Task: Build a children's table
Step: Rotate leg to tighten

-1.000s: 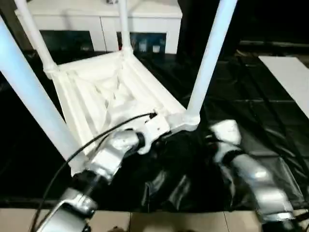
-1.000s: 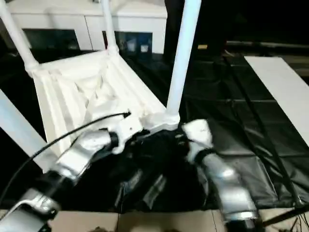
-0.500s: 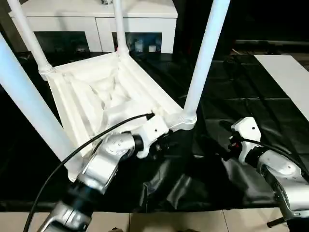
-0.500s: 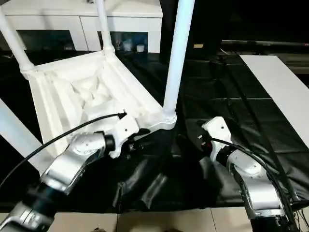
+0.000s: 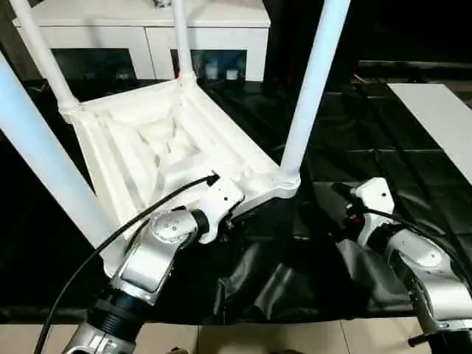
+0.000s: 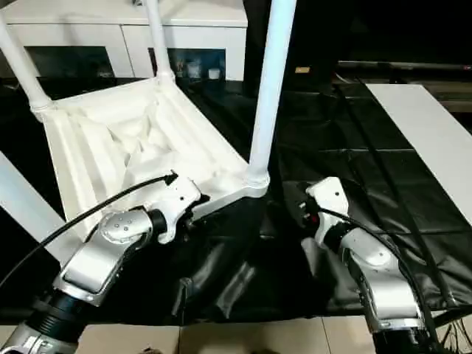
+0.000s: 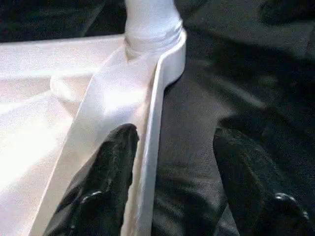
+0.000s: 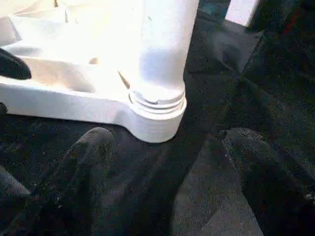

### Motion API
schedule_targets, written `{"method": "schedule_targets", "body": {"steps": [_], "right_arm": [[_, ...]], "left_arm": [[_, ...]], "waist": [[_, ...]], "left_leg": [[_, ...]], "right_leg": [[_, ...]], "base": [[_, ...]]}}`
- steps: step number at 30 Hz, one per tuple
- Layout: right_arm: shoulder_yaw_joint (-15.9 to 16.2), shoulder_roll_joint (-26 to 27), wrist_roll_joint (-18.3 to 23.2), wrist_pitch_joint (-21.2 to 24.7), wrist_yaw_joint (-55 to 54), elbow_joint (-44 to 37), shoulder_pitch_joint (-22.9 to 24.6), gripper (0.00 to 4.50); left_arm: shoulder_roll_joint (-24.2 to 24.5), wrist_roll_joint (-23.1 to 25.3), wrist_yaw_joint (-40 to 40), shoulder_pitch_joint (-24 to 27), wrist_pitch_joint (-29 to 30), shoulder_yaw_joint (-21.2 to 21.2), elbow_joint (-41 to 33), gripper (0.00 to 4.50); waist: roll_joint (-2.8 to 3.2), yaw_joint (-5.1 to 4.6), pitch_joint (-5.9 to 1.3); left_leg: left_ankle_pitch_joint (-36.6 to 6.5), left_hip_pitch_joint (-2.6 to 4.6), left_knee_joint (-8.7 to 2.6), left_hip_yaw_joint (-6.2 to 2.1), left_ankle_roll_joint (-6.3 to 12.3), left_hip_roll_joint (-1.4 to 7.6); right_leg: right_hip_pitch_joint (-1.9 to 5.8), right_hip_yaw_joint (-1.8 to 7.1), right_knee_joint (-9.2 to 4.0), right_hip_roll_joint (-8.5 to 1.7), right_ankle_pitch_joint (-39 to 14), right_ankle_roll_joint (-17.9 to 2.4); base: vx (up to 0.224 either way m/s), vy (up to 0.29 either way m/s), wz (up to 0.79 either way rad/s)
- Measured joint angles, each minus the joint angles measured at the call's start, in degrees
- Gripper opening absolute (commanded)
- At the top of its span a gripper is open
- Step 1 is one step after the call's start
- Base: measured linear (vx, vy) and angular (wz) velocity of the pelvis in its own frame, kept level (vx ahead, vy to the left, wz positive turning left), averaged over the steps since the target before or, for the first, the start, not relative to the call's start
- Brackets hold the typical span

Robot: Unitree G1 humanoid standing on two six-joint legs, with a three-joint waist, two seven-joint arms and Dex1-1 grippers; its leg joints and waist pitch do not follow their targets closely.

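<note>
The children's table lies upside down on a black sheet, its ribbed tabletop [image 5: 147, 140] facing up. Legs stand in the corner sockets: one near right [image 5: 310, 81], one near left [image 5: 44, 162], two at the back [image 5: 40, 51] [image 5: 181, 37]. My left gripper [image 7: 172, 135] is open astride the tabletop's near rim [image 7: 150, 147], with one finger [image 7: 115, 152] inside against the rim and the other [image 7: 236, 162] outside, apart from it. My right gripper [image 8: 167, 135] is open, facing the near right corner socket [image 8: 157, 115] without touching it.
A white cabinet [image 5: 147, 29] with glass-fronted compartments stands behind the table. A white board [image 5: 442, 118] lies at the right. The black sheet [image 5: 295, 273] is crumpled in front of the table. Pale floor [image 5: 258, 335] shows at the front edge.
My left wrist has shifted left along the near rim. The right arm drew back from the corner socket a second ago and has since held still. The camera view also shifted.
</note>
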Motion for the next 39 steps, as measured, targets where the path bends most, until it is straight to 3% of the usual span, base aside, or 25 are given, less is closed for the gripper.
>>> {"method": "schedule_targets", "body": {"steps": [2,4,5,9,13,16,18,25,28,33,36,39], "right_arm": [[0.4,0.3,-0.1,0.0,0.0,0.0,0.0,3.94],[0.8,1.3,-0.1,0.0,-0.1,-0.5,0.3,3.94],[0.7,1.5,-0.1,0.0,-0.2,-1.1,1.3,3.94],[1.1,2.7,-0.1,0.2,-0.7,-1.7,1.8,3.94],[4.7,5.1,-0.9,0.5,-0.8,-1.3,0.6,3.94],[7.7,7.4,-2.9,0.8,-1.9,3.1,-3.0,3.94],[8.8,9.4,-4.3,0.7,-2.6,8.3,-7.3,3.94],[10.0,14.3,-9.5,-3.6,-10.3,31.1,-22.6,3.94],[9.0,15.0,-10.5,-5.3,-16.4,41.1,-28.4,3.94],[4.0,14.0,-10.3,-10.2,-28.5,56.6,-36.2,3.94],[-0.1,11.6,-9.1,-14.0,-31.9,59.6,-38.6,3.94],[-3.3,11.3,-5.7,-17.0,-27.6,60.6,-40.6,3.94]], "left_arm": [[0.7,-1.8,-1.7,0.9,1.4,-0.1,-4.1,3.14],[4.4,-4.1,-5.3,5.8,4.9,-0.2,-13.1,3.13],[7.2,-5.1,-7.3,9.6,6.6,-0.2,-17.5,3.38],[9.8,-5.7,-8.3,15.4,7.9,0.7,-21.1,3.57],[12.0,-8.1,-8.8,20.7,8.4,3.0,-25.6,3.95],[13.0,-9.5,-9.6,20.9,10.2,4.0,-27.6,4.03],[13.8,-9.6,-9.5,21.0,11.9,4.2,-28.8,4.35],[13.6,-9.0,-6.6,20.4,13.5,4.3,-29.1,4.46],[13.6,-9.7,-6.5,20.8,15.1,4.3,-30.2,4.46],[13.6,-10.4,-5.6,21.5,16.0,4.3,-32.0,4.46],[13.6,-10.9,-5.3,23.5,16.0,4.3,-33.1,4.46],[13.9,-13.4,-5.8,25.9,16.0,5.8,-35.4,4.46]], "waist": [[0.06,0.03,0.01],[0.28,-0.56,-0.03],[0.4,-0.72,-0.09],[0.72,-0.03,0.03],[0.67,-0.06,0.02],[0.68,-0.18,0.02],[0.66,-0.26,0.01],[0.55,-0.25,-0.03],[0.4,-0.11,-0.05],[0.1,0.1,0.07],[-0.33,-0.05,0.21],[-0.93,-0.75,0.28]], "left_leg": [[0.0,0.01,0.0,0.0,0.0,0.01],[0.0,-0.01,-0.12,0.04,-0.03,0.02],[0.0,0.03,-0.25,0.01,-0.04,0.02],[0.0,0.15,-0.18,-0.05,-0.04,0.02],[0.0,0.23,-0.15,-0.06,-0.04,0.02],[0.0,0.24,-0.14,-0.06,-0.05,-0.01],[0.0,0.22,-0.1,-0.06,-0.05,-0.01],[0.0,0.19,0.04,-0.07,-0.08,0.0],[0.0,0.13,0.15,-0.06,-0.08,0.01],[0.0,0.05,0.27,-0.03,-0.07,0.0],[0.0,0.04,0.34,-0.02,-0.07,0.02],[0.0,0.01,0.34,0.03,-0.08,0.06]], "right_leg": [[0.0,-0.01,0.01,0.0,0.0,0.0],[0.01,0.05,0.02,0.02,0.0,0.0],[0.06,0.04,0.03,0.06,-0.1,-0.1],[0.02,0.02,0.1,0.07,-0.1,-0.1],[0.08,0.04,0.11,0.07,-0.2,0.1],[0.07,0.09,0.14,0.07,-0.2,0.0],[0.08,0.09,0.17,0.08,-0.1,-0.1],[0.04,0.09,0.24,0.08,0.1,-0.4],[0.03,0.08,0.26,0.08,0.1,-0.4],[0.02,0.08,0.31,0.04,0.1,-0.4],[-0.04,0.08,0.44,0.04,0.0,-0.3],[-0.11,0.14,0.78,0.08,-0.1,-0.2]], "base": [[0.0,0.0,0.0],[0.0,0.0,0.0],[0.0,0.0,0.0],[0.0,0.0,0.0],[0.0,0.0,0.0],[0.0,0.0,0.0],[0.0,0.0,0.0],[0.0,0.0,0.0],[0.0,0.0,0.0],[0.0,0.0,0.0],[0.0,0.0,0.0],[0.0,0.0,0.0]]}}
